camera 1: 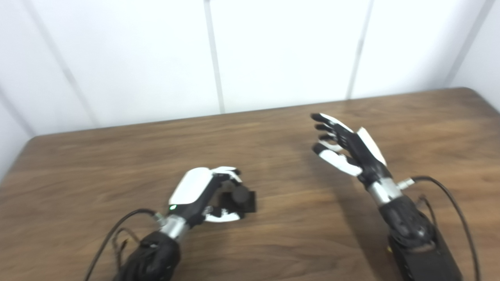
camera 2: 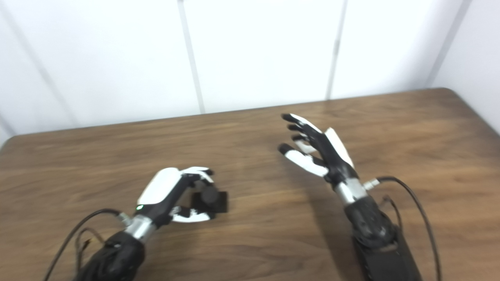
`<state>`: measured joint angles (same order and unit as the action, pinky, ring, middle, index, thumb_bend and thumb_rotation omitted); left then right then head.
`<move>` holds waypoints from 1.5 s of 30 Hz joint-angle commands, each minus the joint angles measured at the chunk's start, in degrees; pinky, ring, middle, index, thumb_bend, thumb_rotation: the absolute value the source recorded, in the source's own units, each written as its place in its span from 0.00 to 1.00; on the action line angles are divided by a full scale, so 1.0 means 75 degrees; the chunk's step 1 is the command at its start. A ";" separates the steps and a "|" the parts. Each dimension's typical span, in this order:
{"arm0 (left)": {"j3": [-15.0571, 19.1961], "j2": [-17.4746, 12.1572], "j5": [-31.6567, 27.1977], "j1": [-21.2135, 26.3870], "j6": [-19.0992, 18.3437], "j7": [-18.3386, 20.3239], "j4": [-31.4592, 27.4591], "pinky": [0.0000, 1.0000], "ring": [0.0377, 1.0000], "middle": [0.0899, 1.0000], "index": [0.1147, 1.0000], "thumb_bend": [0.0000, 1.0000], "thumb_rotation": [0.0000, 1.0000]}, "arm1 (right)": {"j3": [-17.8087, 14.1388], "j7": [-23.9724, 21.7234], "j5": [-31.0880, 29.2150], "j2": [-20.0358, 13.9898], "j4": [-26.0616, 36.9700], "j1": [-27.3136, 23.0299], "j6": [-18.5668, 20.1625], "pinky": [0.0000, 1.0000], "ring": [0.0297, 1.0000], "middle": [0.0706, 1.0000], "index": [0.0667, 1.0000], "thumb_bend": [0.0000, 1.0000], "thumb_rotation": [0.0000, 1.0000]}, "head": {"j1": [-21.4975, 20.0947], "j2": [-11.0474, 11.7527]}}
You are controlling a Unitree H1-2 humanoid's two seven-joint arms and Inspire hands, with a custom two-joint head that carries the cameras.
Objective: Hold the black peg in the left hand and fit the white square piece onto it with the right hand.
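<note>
**Left hand holds the black peg; right hand spread and empty**

Nearest the cameras, two black forearms come in from the bottom edge, each trailing a thin black cable (camera 1: pixel 449 195) near the wrist. The left hand (camera 1: pixel 207 195), with its white back plate and black fingers, is curled around the black peg piece with a square base and round stub (camera 1: pixel 242 199), thumb under it and fingers wrapped over the top. The peg sits low over the brown wood-grain bench (camera 1: pixel 273 242), its stub pointing toward the cameras and to the right; whether it touches the surface cannot be told through the blur.

Farther back and well apart to the right, the right hand (camera 2: pixel 316 150) is raised above the bench with its fingers apart and extended toward the upper left, palm turned left, holding nothing. Its shadow falls on the wood beneath it.

The white square piece does not show in either view.

Behind the bench's far edge stands a white panelled wall (camera 1: pixel 281 50) with grey seams.
</note>
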<state>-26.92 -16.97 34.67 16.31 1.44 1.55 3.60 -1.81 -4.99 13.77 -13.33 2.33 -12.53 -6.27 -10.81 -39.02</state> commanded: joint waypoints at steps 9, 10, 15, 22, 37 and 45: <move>-0.0214 0.0052 0.0122 -0.0272 0.0104 0.0499 0.0508 0.61 0.76 0.78 0.43 0.51 0.08 | -0.0440 0.0146 0.0215 -0.0808 0.0519 -0.0440 0.0304 0.70 0.81 0.84 0.82 0.64 0.53 | 0.0004 -0.0098; -0.0203 0.0054 0.0103 -0.0280 0.0129 0.0500 0.0509 0.61 0.76 0.78 0.43 0.51 0.08 | -0.0421 0.0106 0.0322 -0.0958 0.0513 -0.0505 0.0367 0.69 0.80 0.83 0.81 0.65 0.48 | -0.0006 -0.0101; -0.0171 0.0072 0.0114 -0.0299 0.0186 0.0505 0.0555 0.61 0.75 0.78 0.43 0.51 0.09 | -0.0070 0.0003 0.1336 -0.1839 0.0160 -0.0984 0.0204 0.65 0.77 0.80 0.77 0.63 0.29 | -0.0097 -0.0071; -0.0146 0.0092 0.0162 -0.0286 0.0137 0.0540 0.0569 0.65 0.76 0.78 0.43 0.51 0.08 | 0.0312 -0.0295 0.1614 -0.2469 -0.0617 -0.1726 0.0221 0.67 0.80 0.82 0.75 0.66 0.26 | -0.0046 -0.0051; -0.0081 0.0085 0.0183 -0.0326 0.0166 0.0498 0.0587 0.63 0.77 0.79 0.43 0.51 0.08 | 0.2030 -0.2146 0.2306 -0.3235 -0.2846 -0.3976 0.0058 0.75 0.91 0.91 0.80 0.66 0.35 | 0.0046 0.0035; -0.0062 0.0076 0.0234 -0.0344 0.0132 0.0473 0.0514 0.62 0.76 0.78 0.43 0.51 0.08 | 0.2659 -0.3488 0.2008 -0.3292 -0.3561 -0.4687 -0.0179 0.80 0.95 0.94 0.82 0.85 0.39 | 0.0122 0.0010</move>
<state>-25.41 -16.24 34.93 15.95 3.64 1.14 4.96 18.06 -29.19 29.88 -36.49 -24.68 -43.51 -5.82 -9.84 -38.76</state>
